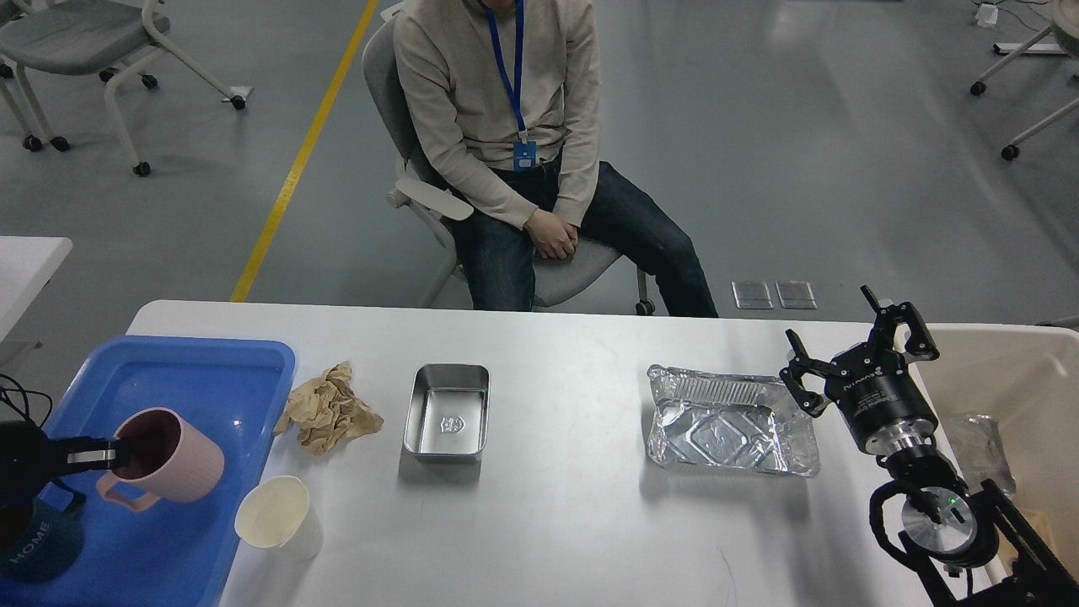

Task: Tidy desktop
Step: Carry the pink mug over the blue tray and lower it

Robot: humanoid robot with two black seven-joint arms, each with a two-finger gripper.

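Observation:
The white desktop [573,514] fills the lower part of the head view. On it lie a crumpled brown paper [327,409], a steel box [447,413], a foil tray [729,421] and a white paper cup [276,516]. My left gripper [114,456] is shut on the rim of a pink mug [169,458], which hangs tilted over the blue tray [211,371] at the left. My right gripper [860,346] stands open just right of the foil tray, with nothing between its fingers.
A dark blue mug [34,539] sits in the blue tray's near left corner. A beige bin [1011,388] with a crumpled bag stands at the right edge. A seated person [514,143] faces the far side of the table.

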